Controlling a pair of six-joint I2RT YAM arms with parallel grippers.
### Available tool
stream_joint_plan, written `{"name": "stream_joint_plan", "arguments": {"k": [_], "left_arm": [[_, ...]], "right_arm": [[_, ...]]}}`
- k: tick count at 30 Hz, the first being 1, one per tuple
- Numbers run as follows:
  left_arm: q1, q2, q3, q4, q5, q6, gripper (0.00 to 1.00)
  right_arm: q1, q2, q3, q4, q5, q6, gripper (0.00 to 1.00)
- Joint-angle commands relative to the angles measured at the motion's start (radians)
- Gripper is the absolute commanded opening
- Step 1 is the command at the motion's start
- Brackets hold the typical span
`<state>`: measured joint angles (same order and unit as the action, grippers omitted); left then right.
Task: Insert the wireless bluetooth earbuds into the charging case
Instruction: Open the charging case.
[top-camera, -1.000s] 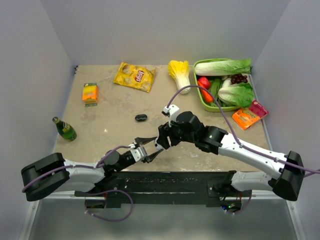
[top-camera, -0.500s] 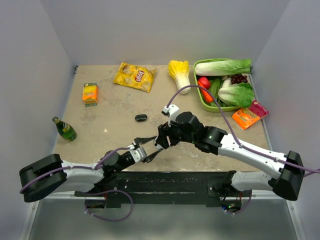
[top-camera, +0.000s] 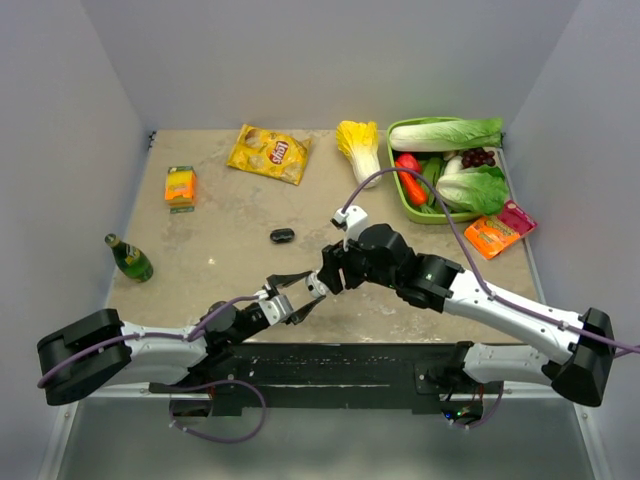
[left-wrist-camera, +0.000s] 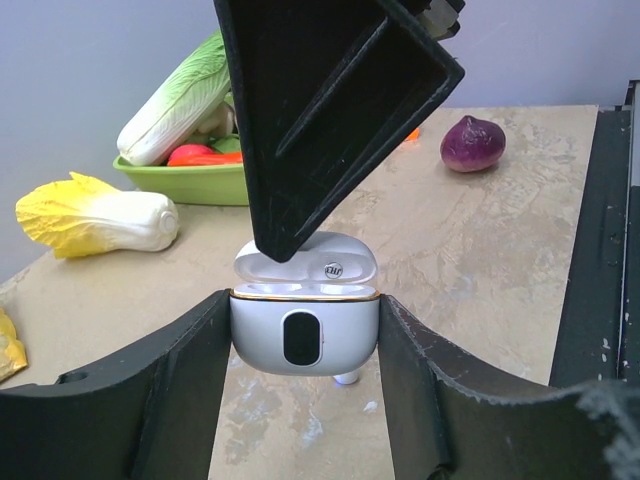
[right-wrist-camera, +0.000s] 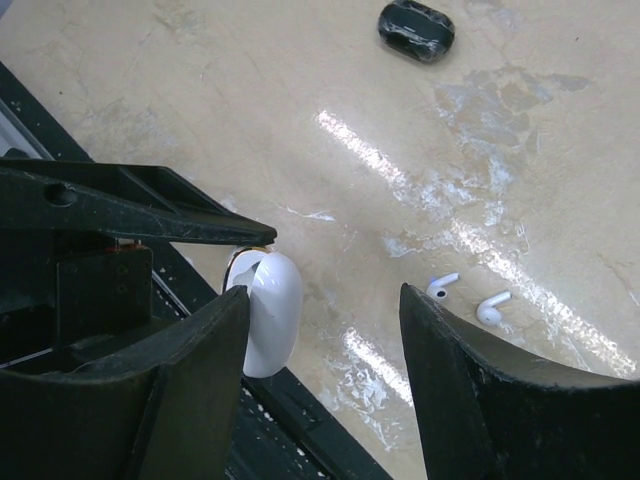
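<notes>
The yellow chip bag (top-camera: 268, 153) carries a red Lay's logo (small, just legible from the top view). A tiny round emblem inside the lid of the charging case (left-wrist-camera: 305, 335) cannot be read, nor can the print on the orange box (top-camera: 180, 186).

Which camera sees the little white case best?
The left wrist view: the white charging case sits in the middle, lid open, gripped between the left fingers. The right wrist view shows only its side. From the top it's small but can be seen.
</notes>
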<state>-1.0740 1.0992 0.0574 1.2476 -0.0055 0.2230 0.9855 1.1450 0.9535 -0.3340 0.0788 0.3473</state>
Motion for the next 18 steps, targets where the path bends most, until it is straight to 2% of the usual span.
{"name": "stream_joint_plan", "arguments": {"k": [1,7,12,18], "left_arm": [[-0.009,-0.022,0.028,0.351,0.009,0.022,0.00],[-0.009,-0.022,0.025,0.349,0.009,0.024,0.00],[-0.009,-0.024,0.022,0.355,-0.025,0.027,0.00],[-0.010,-0.028,0.024,0.372,-0.036,0.033,0.00]], "right_arm": [[-0.007,-0.031,-0.004,-0.013,0.071,0.007,0.63],[-0.008,-0.085,-0.012,0.027,0.065,0.028,0.63],[-0.007,-0.107,-0.035,0.101,-0.049,0.064,0.63],[-0.034,-0.091,-0.079,0.165,-0.092,0.136,0.51]]}}
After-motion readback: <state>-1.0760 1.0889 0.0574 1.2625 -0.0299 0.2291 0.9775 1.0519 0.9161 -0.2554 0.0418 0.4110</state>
